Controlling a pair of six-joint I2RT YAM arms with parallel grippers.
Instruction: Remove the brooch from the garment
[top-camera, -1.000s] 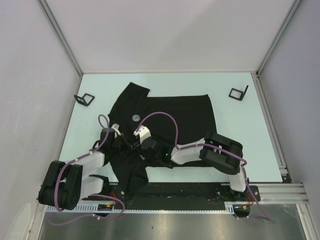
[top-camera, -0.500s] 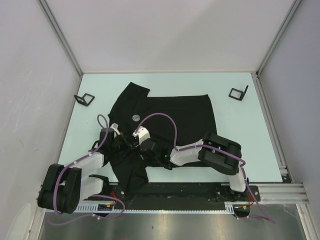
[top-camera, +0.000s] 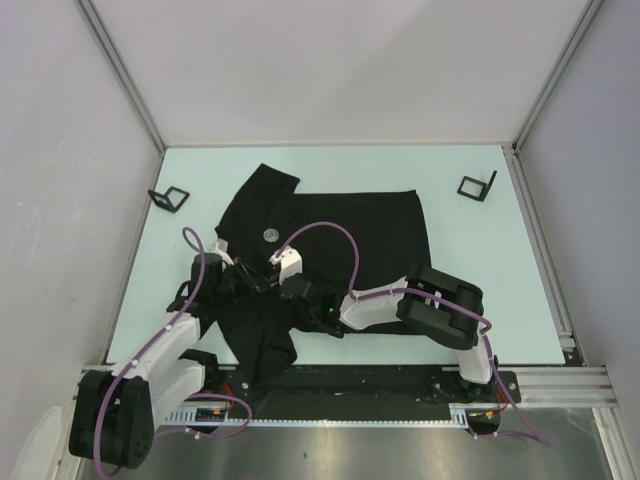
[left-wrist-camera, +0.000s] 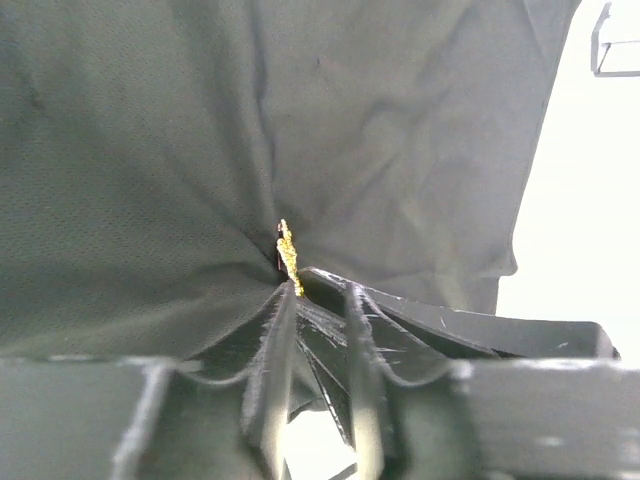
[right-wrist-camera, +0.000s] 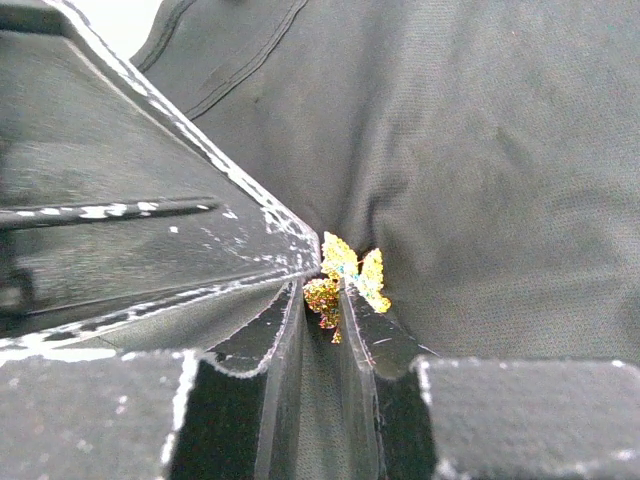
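1. The garment (top-camera: 380, 230) is being shown spread on the table (top-camera: 480, 260), puckered at its near-left part.
2. Both arms are being held low and angled inward, their tips almost meeting.
3. The right gripper (right-wrist-camera: 320, 290) is being pinched onto the brooch (right-wrist-camera: 350, 268), which lies straight ahead at its tips.
4. The left gripper (left-wrist-camera: 318, 290) is being held narrowly parted (any grip cannot be told), with the brooch edge-on just beyond.

The white-and-black left arm (top-camera: 165, 340) has swung its elbow down toward the near edge, while the right tool (right-wrist-camera: 322, 290) has narrowed around the glittery gold butterfly brooch (right-wrist-camera: 352, 265).
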